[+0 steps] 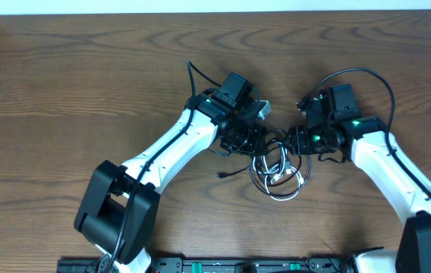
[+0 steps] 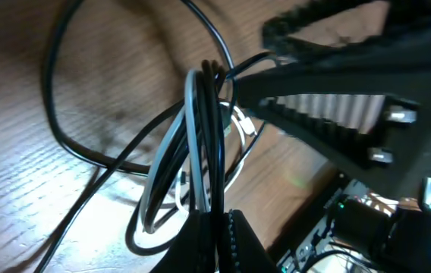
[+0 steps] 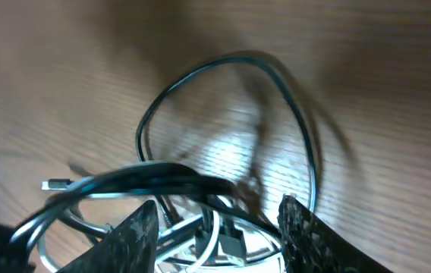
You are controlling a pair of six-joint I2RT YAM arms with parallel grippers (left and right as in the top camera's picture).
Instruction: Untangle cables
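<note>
The black cable (image 1: 234,171) and the white cable (image 1: 282,180) lie tangled in overlapping loops mid-table between my two grippers. My left gripper (image 1: 243,138) is at the tangle's left edge; in the left wrist view its fingers (image 2: 223,241) are shut on a bunch of black cable (image 2: 217,144) and white cable (image 2: 191,129) strands held upright. My right gripper (image 1: 297,141) is at the tangle's right edge. In the right wrist view its fingers (image 3: 217,233) are open over the loops, with the black cable (image 3: 162,176) and white cable (image 3: 214,241) between and below them.
The wooden table (image 1: 64,83) carries the tangle. A black plug end (image 1: 221,175) trails left of the loops. The arms' own thick black wires (image 1: 367,74) arch above the wrists. A dark equipment rail (image 1: 223,265) runs along the front edge.
</note>
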